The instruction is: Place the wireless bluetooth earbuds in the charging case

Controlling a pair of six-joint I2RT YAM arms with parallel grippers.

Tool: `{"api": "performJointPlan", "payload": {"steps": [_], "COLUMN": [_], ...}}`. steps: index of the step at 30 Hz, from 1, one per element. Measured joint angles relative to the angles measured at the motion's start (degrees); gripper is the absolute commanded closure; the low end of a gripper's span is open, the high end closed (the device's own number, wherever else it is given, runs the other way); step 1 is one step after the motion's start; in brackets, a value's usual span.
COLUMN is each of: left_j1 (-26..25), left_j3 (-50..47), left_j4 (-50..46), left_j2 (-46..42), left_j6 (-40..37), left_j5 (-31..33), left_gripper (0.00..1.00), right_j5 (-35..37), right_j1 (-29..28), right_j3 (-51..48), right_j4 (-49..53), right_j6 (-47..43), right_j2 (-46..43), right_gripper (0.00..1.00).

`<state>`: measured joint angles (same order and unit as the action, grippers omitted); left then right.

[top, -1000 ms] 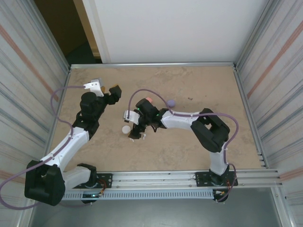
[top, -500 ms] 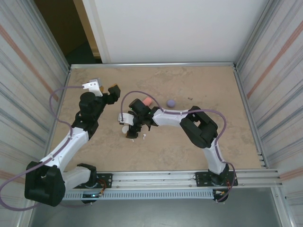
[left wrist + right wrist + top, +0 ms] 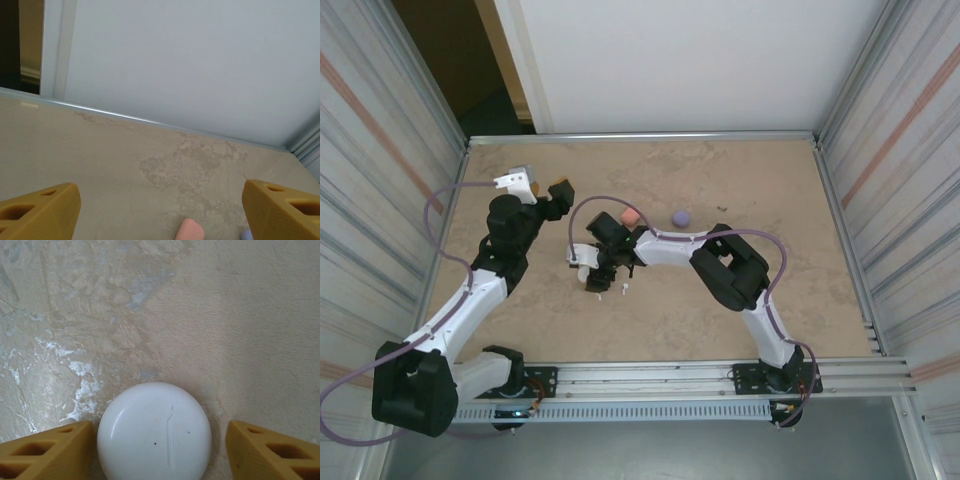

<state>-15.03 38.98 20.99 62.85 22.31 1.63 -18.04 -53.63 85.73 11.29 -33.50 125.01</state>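
Straddling white charging case low in wrist view with right tool, spread apart, nothing clamped; sitting nearer the left pad. Two white earbuds loose on desk just below it, centre-left from above. Centre first, then close slowly, low on the dome: probably slick, liable to squirt out. Left tool apart, empty.

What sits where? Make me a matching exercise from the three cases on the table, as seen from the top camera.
Things:
1. white case
2. pink case
3. purple case

Places:
A. farthest right of the three
B. inside the open right gripper
C. in the middle, left to right

Pairs: 1-B, 2-C, 3-A
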Motion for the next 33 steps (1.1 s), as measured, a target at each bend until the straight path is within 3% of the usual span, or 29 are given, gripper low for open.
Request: {"api": "performJointPlan", "payload": {"steps": [3,11,19,24,33], "left_j1": [0.0,0.1,0.1,0.1,0.5], "left_j3": [0.0,0.0,0.1,3.0,9.4], "left_j4": [-0.1,-0.2,-0.3,-3.1,-0.1], "left_j2": [-0.2,-0.8,-3.0,-2.6,3.1], "left_j6": [0.0,0.0,-0.6,-2.5,-2.3], "left_j5": [0.0,0.0,-2.5,-10.7,-34.6], "left_gripper": [0.16,0.16,0.15,0.15,0.16], "right_j5": [-0.2,1.8,7.5,12.4,18.5], "right_j1": [0.0,0.0,1.7,4.5,8.0], "right_j3": [0.0,-2.8,-15.3,-22.5,-29.1], "right_j4": [0.4,-1.4,-7.3,-10.2,-10.4], "right_j6": [0.2,0.3,-0.5,-3.1,-9.0], "right_j2": [0.0,-2.6,-21.2,-36.0,-55.4], "right_gripper": [0.46,0.5,0.5,0.5,0.5]}}
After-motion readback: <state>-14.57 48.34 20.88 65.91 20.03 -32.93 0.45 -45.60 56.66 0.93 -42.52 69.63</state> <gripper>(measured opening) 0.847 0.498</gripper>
